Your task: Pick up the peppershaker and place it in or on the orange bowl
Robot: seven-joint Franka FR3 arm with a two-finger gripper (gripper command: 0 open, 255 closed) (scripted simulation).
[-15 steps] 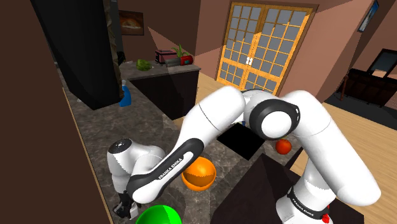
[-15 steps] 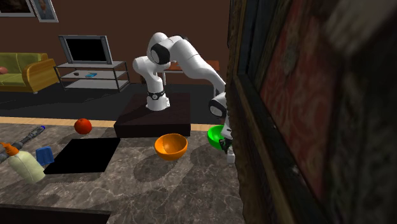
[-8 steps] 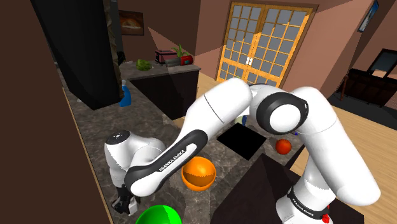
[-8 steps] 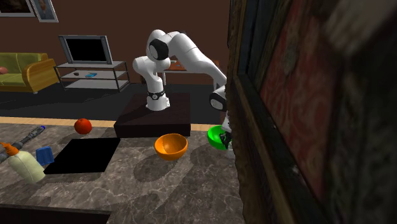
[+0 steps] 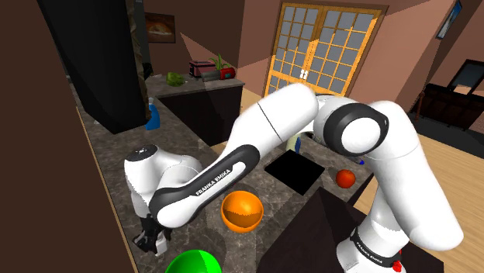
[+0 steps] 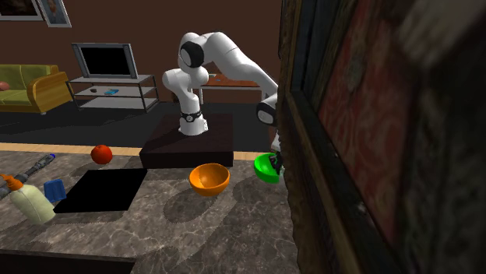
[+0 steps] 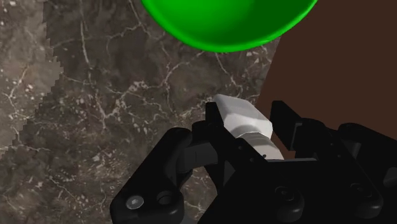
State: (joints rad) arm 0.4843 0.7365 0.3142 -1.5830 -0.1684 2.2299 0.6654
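"Wrist view, entry 1: we log 1 pale peppershaker [image 7: 245, 122], set between the 2 black fingers [image 7: 213, 125] of 1 gripper [image 7: 247, 121]."
"Grip condition?"
"Clenched on the peppershaker. Its sides sit against the fingers and its squared end juts past the fingertips. We cannot tell whether it clears the counter [image 7: 95, 95]."
"Bowls?"
"We count 2: 1 orange bowl [image 5: 242, 211] and 1 green bowl [image 5: 190, 262], near each other on the marbled counter. The gripper and peppershaker are just beside the green bowl, at the brown wall's foot. The orange bowl sits apart from them, left of the green one in the second exterior view."
"Remaining stock?"
"In the second exterior view we list 1 red ball [image 6: 101, 153], 1 black mat [image 6: 101, 189], 1 blue cup [image 6: 54, 189], 1 bottle [image 6: 31, 204] and 1 white arm [image 6: 234, 66]."
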